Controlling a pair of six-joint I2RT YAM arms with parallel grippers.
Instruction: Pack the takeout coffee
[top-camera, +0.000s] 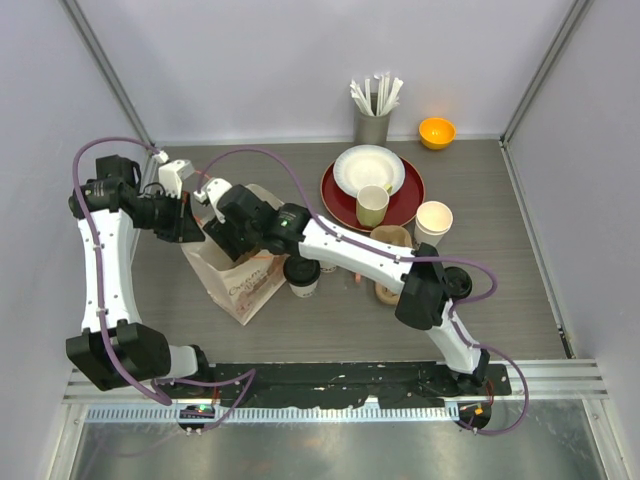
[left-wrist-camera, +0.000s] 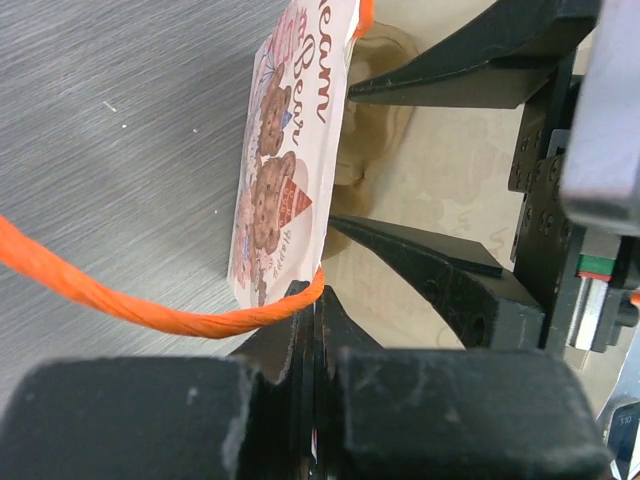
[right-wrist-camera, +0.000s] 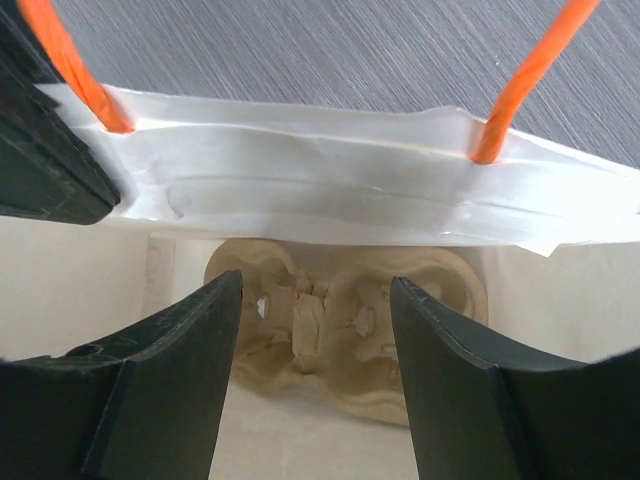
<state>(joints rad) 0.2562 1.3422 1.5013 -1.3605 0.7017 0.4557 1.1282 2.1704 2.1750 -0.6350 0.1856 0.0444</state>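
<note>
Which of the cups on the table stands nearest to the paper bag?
The cream-white cup with the black lid, close beside the bag. The pale green mug and the white cup stand farther away.

We take this for a robotics lab test cell — bare white wall panels (top-camera: 300, 60), metal frame posts (top-camera: 108, 70), a mounting rail (top-camera: 350, 376) bolted along the table (top-camera: 520, 260) edge.

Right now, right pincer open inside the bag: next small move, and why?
Probably draw the right pincer back out of the bag: its jaws stand open, the cardboard tray lies free inside, and a lidded cup stands beside the bag. The left pincer holds the bag's rim.
</note>
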